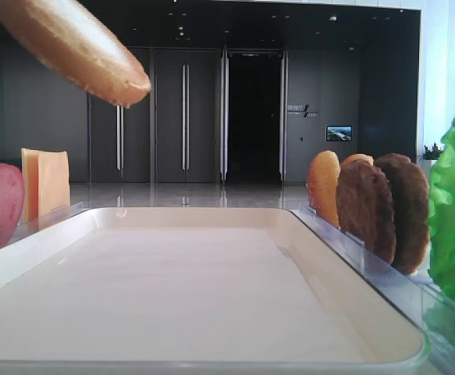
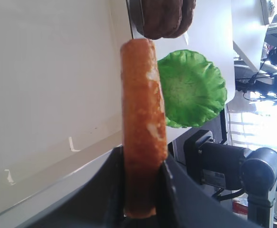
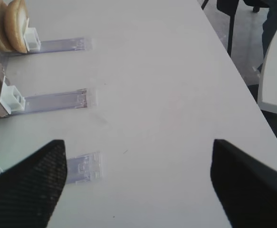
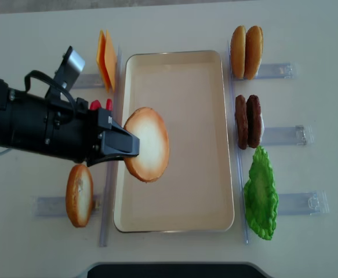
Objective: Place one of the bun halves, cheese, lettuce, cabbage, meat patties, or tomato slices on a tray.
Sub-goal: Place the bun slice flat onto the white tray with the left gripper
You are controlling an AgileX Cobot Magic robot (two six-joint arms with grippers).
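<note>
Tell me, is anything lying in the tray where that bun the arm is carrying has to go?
Nothing visible. The left gripper holds the bun half above the tray, whose whole floor shows bare; the other food stands in racks outside its rim.

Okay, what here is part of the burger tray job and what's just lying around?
Job: held bun half in the left hand, tray, spare buns, patties, lettuce, cheese.
Lying about: clear racks, table.

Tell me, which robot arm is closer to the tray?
Left. The left end effector holds a bun half over the tray; the right end effector hangs above bare table beside the racks.
</note>
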